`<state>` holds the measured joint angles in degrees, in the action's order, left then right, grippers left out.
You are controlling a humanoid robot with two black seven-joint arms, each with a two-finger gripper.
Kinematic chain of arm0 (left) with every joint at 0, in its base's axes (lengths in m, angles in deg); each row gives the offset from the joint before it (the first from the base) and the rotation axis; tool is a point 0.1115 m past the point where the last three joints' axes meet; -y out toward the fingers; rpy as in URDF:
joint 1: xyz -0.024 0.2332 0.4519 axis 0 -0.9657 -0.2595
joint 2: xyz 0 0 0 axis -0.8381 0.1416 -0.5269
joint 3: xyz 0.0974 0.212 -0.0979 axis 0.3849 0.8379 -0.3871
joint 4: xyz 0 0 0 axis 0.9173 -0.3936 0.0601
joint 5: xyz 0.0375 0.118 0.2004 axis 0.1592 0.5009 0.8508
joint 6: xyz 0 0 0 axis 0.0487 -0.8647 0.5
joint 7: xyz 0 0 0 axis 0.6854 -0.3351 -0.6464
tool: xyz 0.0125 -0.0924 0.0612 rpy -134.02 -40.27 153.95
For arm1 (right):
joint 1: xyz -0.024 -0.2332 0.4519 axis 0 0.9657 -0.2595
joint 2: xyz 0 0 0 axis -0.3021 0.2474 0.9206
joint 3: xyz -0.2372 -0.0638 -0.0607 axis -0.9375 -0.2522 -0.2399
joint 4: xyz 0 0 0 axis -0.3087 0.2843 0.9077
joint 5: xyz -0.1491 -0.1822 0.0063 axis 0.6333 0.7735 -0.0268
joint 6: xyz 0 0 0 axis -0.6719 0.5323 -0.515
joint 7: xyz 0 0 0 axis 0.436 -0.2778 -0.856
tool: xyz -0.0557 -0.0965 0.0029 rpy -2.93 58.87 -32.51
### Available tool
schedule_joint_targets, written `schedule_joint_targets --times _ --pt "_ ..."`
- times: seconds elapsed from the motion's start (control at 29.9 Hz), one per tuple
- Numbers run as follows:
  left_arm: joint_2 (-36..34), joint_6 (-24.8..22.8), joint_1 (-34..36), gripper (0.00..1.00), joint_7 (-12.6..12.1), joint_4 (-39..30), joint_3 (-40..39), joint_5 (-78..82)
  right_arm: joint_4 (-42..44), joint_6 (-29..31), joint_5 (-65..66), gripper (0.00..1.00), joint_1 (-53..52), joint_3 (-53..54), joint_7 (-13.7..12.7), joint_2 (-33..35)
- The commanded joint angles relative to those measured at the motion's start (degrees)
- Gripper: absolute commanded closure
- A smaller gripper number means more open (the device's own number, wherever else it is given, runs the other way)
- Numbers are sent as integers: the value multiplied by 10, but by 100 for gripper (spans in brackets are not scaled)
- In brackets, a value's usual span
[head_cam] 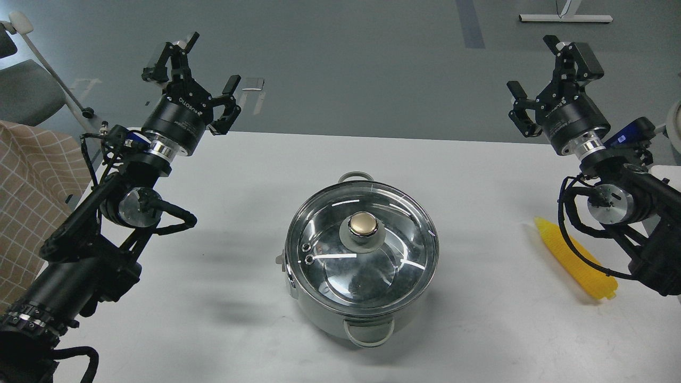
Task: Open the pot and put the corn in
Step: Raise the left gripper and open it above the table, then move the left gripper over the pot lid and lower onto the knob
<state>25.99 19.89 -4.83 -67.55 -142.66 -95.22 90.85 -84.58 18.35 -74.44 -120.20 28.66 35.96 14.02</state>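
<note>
The steel pot (324, 314) stands in the middle of the white table (223, 319), one loop handle facing me and one at the back. A glass lid (404, 250) with a gold knob (364, 224) sits closed on it. The yellow corn (580, 263) lies on the table at the right, pointed tip away from me, partly behind my right arm's cable. My left gripper (197, 80) is open and empty, held high at the far left, well away from the pot. My right gripper (545, 77) is open and empty, held high at the far right, above and behind the corn.
A checkered tan cloth (32, 181) hangs at the left edge beside the table. A grey chair (26, 96) stands behind it on the grey floor. A white round object (674, 122) shows at the right edge.
</note>
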Motion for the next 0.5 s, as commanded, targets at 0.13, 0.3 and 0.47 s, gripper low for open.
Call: schedule_joint_targets --times 0.13,0.3,0.47 --pt "-31 -2 5 2 5 -78 -1 176 -1 0 0 1 1 -1 0 8" --pt "-72 -2 22 2 6 -192 -1 364 -2 -1 2 1 4 -1 0 17" --pt "-105 -2 23 2 38 -291 2 595 -5 -1 2 1 16 -1 0 26"
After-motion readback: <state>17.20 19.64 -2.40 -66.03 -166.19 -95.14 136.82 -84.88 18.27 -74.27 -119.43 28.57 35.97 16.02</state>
